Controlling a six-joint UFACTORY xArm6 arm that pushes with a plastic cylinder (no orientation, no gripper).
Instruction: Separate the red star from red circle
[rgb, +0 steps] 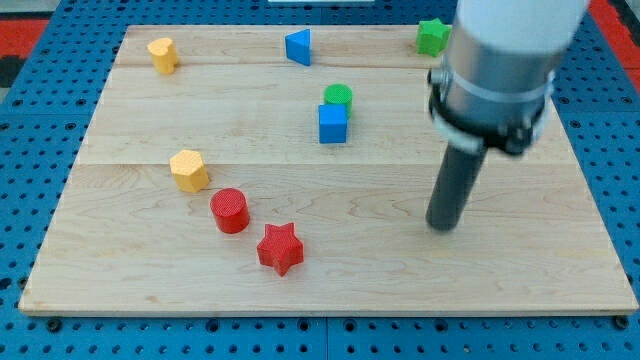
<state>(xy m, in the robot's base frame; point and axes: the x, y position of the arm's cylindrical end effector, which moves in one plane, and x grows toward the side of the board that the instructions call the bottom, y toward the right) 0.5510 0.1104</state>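
Observation:
The red star (280, 248) lies on the wooden board (330, 280) at the lower left of centre. The red circle (230, 210) sits just up and left of it, close beside it with a small gap. My tip (441, 226) rests on the board far to the right of both red blocks, about level with them. The rod rises from it to the arm's grey body at the view's top right.
A yellow hexagon (189, 170) sits just up-left of the red circle. A blue cube (333, 123) touches a green circle (338, 97) near the centre top. A yellow block (163, 54), a blue triangle (298, 46) and a green star (432, 36) line the top edge.

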